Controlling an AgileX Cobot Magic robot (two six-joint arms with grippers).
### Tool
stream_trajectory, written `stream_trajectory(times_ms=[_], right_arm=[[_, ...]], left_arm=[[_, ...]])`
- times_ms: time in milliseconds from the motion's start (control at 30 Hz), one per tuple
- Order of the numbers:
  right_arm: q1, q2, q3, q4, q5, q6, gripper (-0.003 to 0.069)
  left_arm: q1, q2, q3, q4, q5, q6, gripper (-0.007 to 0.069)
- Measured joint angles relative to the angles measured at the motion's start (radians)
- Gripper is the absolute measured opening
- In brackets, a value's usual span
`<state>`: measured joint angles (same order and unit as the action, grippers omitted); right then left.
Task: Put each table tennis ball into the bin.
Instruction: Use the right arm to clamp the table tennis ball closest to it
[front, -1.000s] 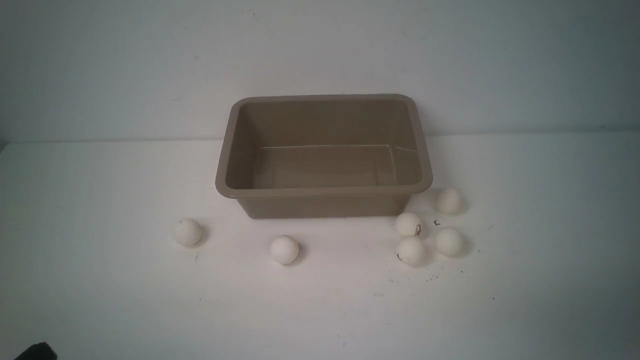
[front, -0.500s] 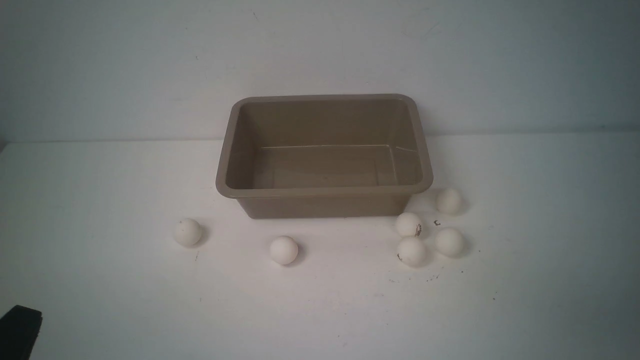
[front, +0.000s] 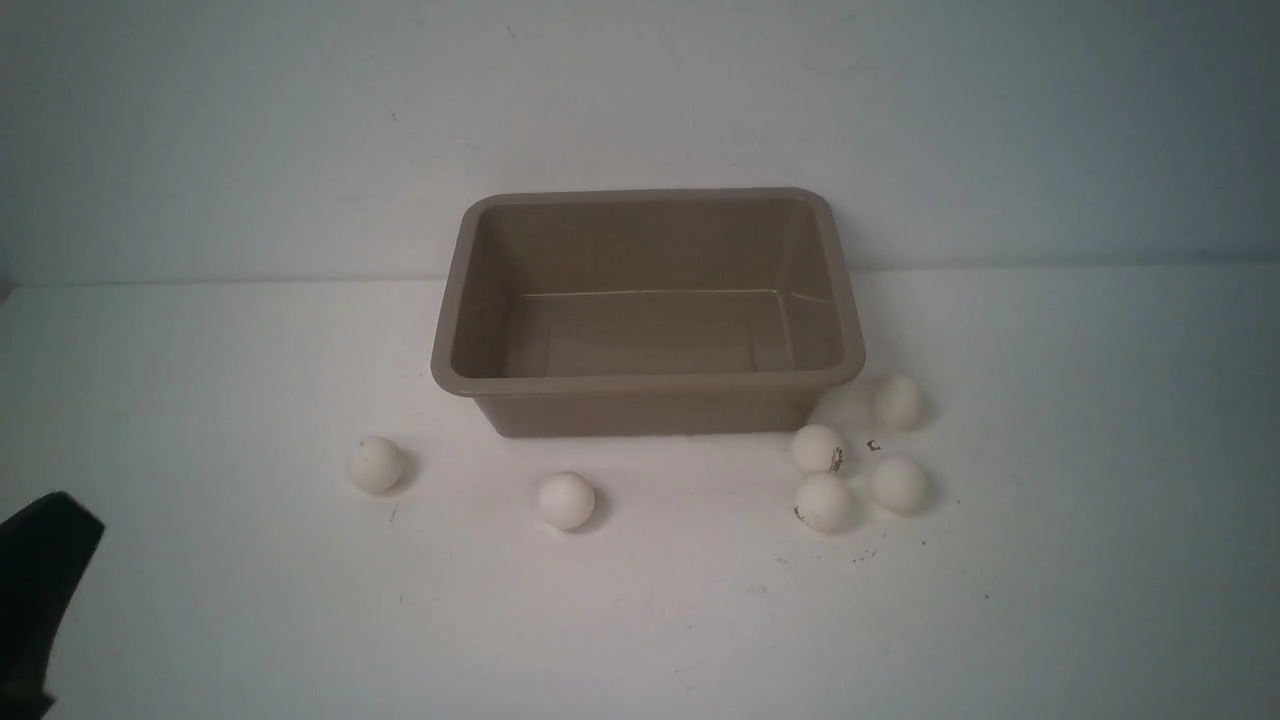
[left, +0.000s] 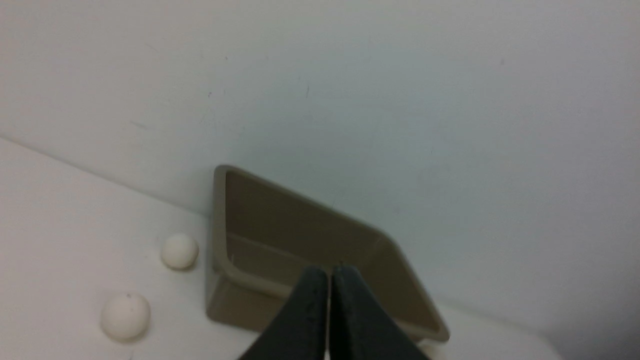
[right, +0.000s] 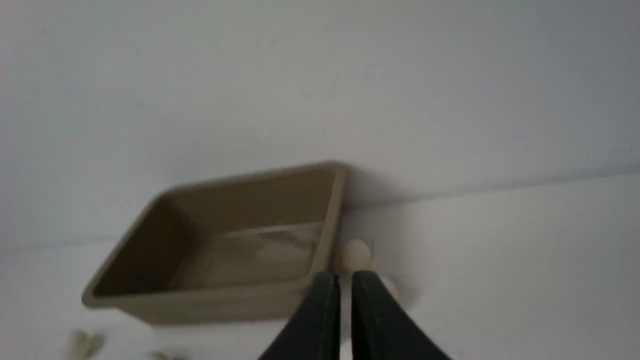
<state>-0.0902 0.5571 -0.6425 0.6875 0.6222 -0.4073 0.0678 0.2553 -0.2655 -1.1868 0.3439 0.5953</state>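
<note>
The taupe bin (front: 645, 381) stands empty in the middle of the white table. Several cream table tennis balls lie in front of it: one at the left (front: 375, 464), one near the middle (front: 566, 500), and a cluster by the bin's right front corner (front: 823, 502). My left gripper (front: 62, 515) shows at the lower left edge, well apart from the balls. In the left wrist view it (left: 329, 272) is shut and empty, facing the bin (left: 220, 240) and two balls (left: 179, 251). My right gripper (right: 345, 277) is shut and empty, with the balls still well away from its tips.
A pale wall rises right behind the bin (right: 200, 295). Small dark specks mark the table (front: 640, 620) near the right-hand cluster of balls. The right arm is out of the front view.
My left gripper has risen further into the front view at the lower left corner. The bin and the balls have stayed where they were.
</note>
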Motion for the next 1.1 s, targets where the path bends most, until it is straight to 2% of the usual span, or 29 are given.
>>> stream_trajectory(times_ms=[33,167,367,500,567,633,700,733,767,800,867,967,1100], right_arm=[[0.000,0.133,-0.063,-0.003,0.064,-0.045,0.0028],[0.000,0.341,-0.141,-0.026,0.131,-0.093,0.0030],[0.012,0.591,-0.190,-0.050,0.157,-0.136,0.0030],[0.110,0.699,-0.227,-0.122,0.160,-0.102,0.0030],[0.187,0.739,-0.263,-0.197,0.159,-0.051,0.0030],[0.303,0.790,-0.319,-0.332,0.159,0.081,0.0031],[0.407,0.836,-0.387,-0.522,0.167,0.264,0.0031],[0.434,0.855,-0.411,-0.581,0.179,0.316,0.0031],[0.476,0.880,-0.439,-0.699,0.197,0.407,0.0031],[0.499,0.895,-0.448,-0.738,0.211,0.451,0.0031],[0.572,0.952,-0.489,-0.939,0.246,0.594,0.0031],[0.603,1.017,-0.515,-1.053,0.257,0.690,0.0031],[0.605,1.086,-0.549,-1.090,0.258,0.705,0.0046]], left_arm=[[0.000,0.124,-0.059,0.024,0.069,0.090,-0.0003],[0.000,0.370,-0.179,0.121,0.180,0.179,-0.0001],[0.000,0.643,-0.351,0.335,0.235,0.184,0.0008],[0.000,0.764,-0.445,0.438,0.247,0.151,0.0017],[0.000,0.807,-0.478,0.466,0.254,0.143,0.0020],[0.000,0.858,-0.508,0.491,0.255,0.141,0.0020],[0.000,0.892,-0.516,0.499,0.255,0.133,0.0021],[0.000,0.901,-0.516,0.502,0.256,0.131,0.0023],[0.000,0.916,-0.516,0.506,0.266,0.126,0.0028],[0.000,0.923,-0.516,0.506,0.270,0.125,0.0029],[0.000,0.940,-0.516,0.509,0.279,0.124,0.0030],[0.000,0.944,-0.516,0.511,0.278,0.121,0.0030],[0.000,0.944,-0.516,0.511,0.281,0.120,0.0030]])
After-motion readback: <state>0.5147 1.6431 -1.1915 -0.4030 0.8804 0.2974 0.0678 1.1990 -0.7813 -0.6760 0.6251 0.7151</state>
